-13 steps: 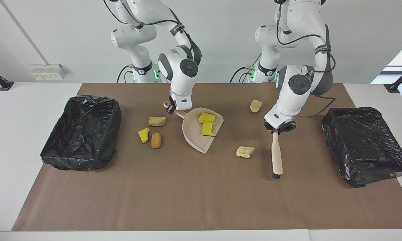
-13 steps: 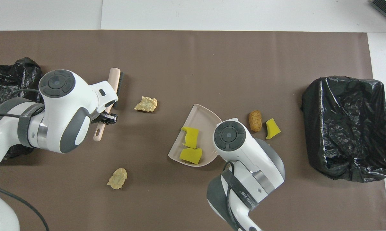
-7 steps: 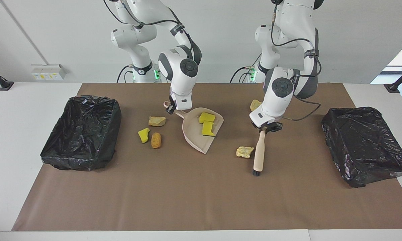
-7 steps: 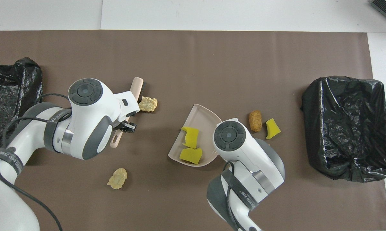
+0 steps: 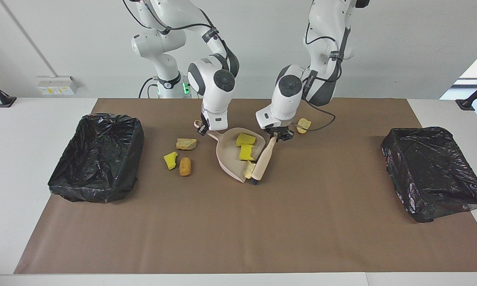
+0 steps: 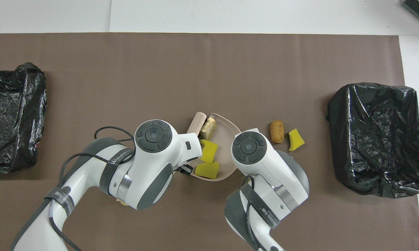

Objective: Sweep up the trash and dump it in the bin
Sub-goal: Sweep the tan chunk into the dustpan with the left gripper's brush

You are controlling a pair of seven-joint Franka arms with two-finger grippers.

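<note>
Pale pink plastic dustpan [image 5: 231, 157] holding two yellow sponge scraps [image 5: 246, 146] and a tan chunk [image 5: 248, 169], handle grasped by right gripper [image 5: 200, 128], left gripper [image 5: 278, 136] clamping beige black-bristled brush [image 5: 262, 162] at the pan's mouth, three scraps [image 5: 179, 157] beside the pan toward the right arm's end, one tan scrap [image 5: 304, 124] beside the left gripper, black-lined bins [image 5: 97, 157] at both table ends.

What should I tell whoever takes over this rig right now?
Left tool holds the brush at the dustpan mouth, against a tan chunk. Right tool grips the dustpan handle.
Done: two yellow sponge pieces in the pan, tan chunk at its lip.
Left: three scraps toward the right arm's end, one chunk beside the left arm; then dump in a bin.
</note>
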